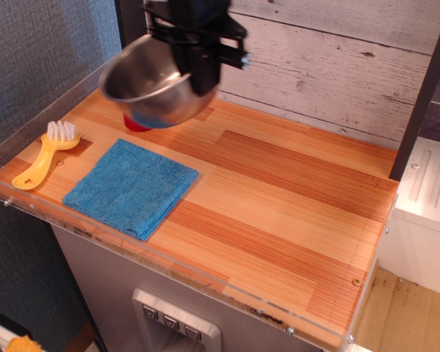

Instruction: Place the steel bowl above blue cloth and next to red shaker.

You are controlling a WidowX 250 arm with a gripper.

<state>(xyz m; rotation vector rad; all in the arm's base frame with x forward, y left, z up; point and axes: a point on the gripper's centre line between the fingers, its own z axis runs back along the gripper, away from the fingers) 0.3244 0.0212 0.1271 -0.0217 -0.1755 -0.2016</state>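
Steel bowl (150, 84) hung tilted in the air, its rim clamped in the closed pincer (198, 62) above the bench (293, 198). Directly below it, the red shaker (136, 123) was mostly hidden; the blue cloth (130, 185) lay farther forward. A straight descent risked knocking the shaker over, or the tilted bowl slipping.

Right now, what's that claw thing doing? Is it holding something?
End effector: closed on the rim of the steel bowl, holding it in the air above the table.
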